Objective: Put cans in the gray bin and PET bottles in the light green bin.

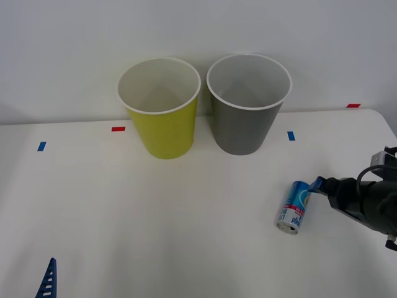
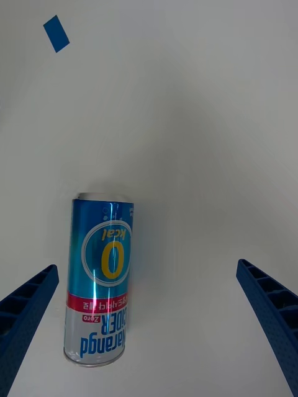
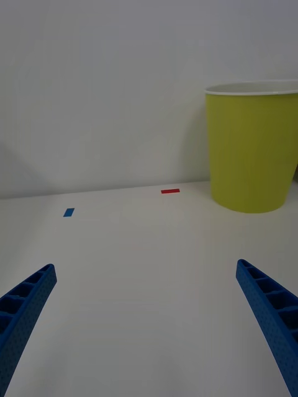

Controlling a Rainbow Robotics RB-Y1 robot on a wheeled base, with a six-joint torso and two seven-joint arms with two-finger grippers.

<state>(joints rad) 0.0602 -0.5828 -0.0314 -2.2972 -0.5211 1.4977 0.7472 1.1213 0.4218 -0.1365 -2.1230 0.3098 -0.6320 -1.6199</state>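
Note:
A blue and white can [image 1: 294, 207] with a red stripe lies on its side on the white table, front right. My right gripper [image 1: 320, 188] is just right of it, low over the table. In the right wrist view the gripper [image 2: 149, 335] is open, and the can [image 2: 99, 279] lies between the fingers, close to one finger [image 2: 25, 316]. The gray bin [image 1: 247, 105] stands upright at the back, right of the light green bin [image 1: 160, 108]. My left gripper [image 3: 149, 329] is open with nothing in it, at the front left [image 1: 48, 280], facing the light green bin [image 3: 251, 149]. PET bottles are out of view.
Small blue tape marks [image 1: 41, 146] [image 1: 291, 135] and red tape marks [image 1: 118, 129] [image 1: 353, 105] lie on the table. A white wall rises right behind the bins. The table's right edge [image 1: 388, 124] runs close to my right arm.

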